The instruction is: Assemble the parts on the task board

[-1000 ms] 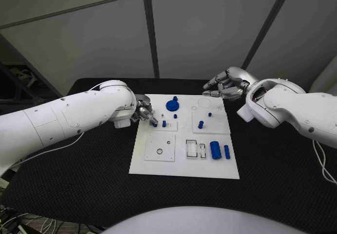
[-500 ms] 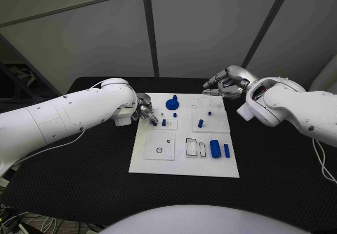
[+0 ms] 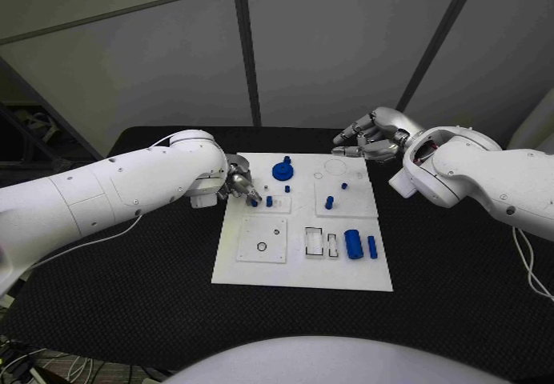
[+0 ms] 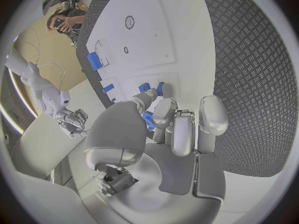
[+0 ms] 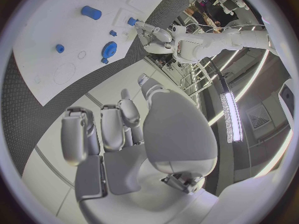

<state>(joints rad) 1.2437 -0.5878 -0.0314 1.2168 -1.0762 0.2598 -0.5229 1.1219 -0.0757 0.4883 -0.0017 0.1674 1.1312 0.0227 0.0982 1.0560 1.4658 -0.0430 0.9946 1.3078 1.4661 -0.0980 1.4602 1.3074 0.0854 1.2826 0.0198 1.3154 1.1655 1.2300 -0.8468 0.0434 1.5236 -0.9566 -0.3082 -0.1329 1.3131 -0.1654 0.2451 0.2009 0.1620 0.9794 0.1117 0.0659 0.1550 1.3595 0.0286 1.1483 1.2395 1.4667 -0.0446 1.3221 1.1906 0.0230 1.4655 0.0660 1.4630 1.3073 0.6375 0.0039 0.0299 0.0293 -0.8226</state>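
The white task board (image 3: 300,268) lies mid-table. My left hand (image 3: 239,186) hovers over its far left part, fingers drawn together. In the left wrist view a small blue peg (image 4: 148,119) sits pinched between thumb and fingers of the left hand (image 4: 168,129). Its fingertips (image 4: 163,103) are around the left one of two upright blue pegs (image 3: 269,202) (image 4: 144,87). A blue gear-like part (image 3: 283,170) (image 5: 109,50) stands behind them. My right hand (image 3: 370,136) (image 5: 118,134) hangs curled above the far right corner, holding nothing.
More blue pegs (image 3: 329,203) stand on the right plate. A thick blue cylinder (image 3: 353,244) (image 4: 93,59) and a slim blue bar (image 3: 371,247) lie near the board's right edge, beside empty slots (image 3: 314,242). Black matting (image 3: 138,304) surrounds the board.
My left hand has edged very slightly over the far left pegs. The right hand and the parts on the board stay where they were.
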